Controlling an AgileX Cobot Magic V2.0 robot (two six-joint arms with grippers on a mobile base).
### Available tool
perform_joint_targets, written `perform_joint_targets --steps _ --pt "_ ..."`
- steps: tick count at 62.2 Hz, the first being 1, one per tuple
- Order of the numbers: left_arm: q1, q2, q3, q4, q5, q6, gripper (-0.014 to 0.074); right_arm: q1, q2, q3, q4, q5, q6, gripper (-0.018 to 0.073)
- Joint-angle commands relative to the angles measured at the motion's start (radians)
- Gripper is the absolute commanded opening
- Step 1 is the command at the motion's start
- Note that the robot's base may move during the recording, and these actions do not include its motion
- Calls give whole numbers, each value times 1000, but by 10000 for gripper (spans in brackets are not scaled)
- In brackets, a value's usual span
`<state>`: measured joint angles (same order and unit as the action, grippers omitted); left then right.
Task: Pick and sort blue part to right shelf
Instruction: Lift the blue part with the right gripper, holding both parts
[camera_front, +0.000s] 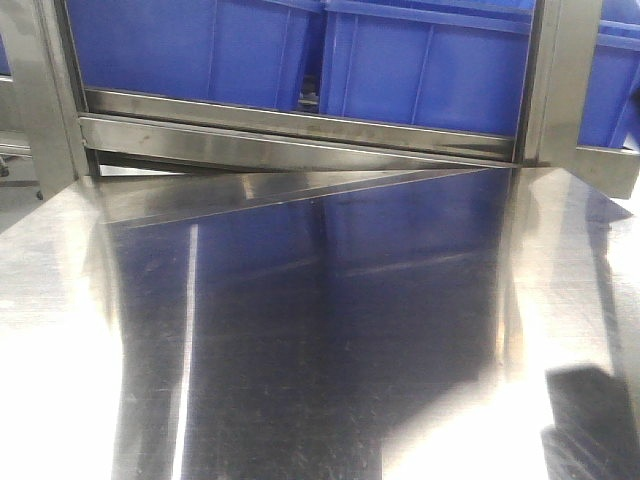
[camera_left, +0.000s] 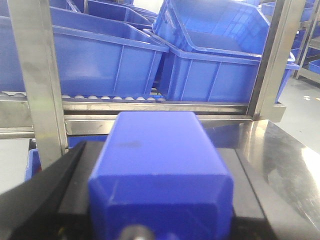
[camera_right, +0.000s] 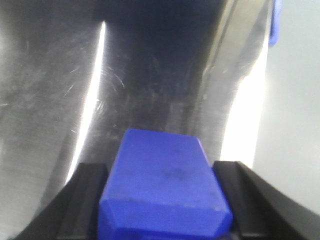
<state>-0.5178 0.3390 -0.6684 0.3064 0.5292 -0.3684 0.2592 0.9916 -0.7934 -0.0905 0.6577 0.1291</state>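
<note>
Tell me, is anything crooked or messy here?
Yes, one thing. On the rack behind the steel table, the right blue bin sits tilted, its corner leaning toward the left blue bin beside it. Nothing looks spilled or broken.

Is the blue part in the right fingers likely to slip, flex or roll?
Probably rigid: the part shows crisp bevelled edges between the fingers. Flat faces suggest it won't roll. Its smooth, plastic-looking surface may be somewhat slippery.
</note>
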Motion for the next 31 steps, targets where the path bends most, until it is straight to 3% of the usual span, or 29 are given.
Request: perform_joint_targets --steps 1,17,31 --pt "-7 7 -27 11 -89 -3 240 -1 -122 51 -46 -115 -1 144" --pt "-7 7 -27 11 -89 -3 240 -1 -423 256 -86 -233 -1 144" --pt "-7 7 -27 11 -89 -3 240 -1 -671 336 -97 -279 -1 144"
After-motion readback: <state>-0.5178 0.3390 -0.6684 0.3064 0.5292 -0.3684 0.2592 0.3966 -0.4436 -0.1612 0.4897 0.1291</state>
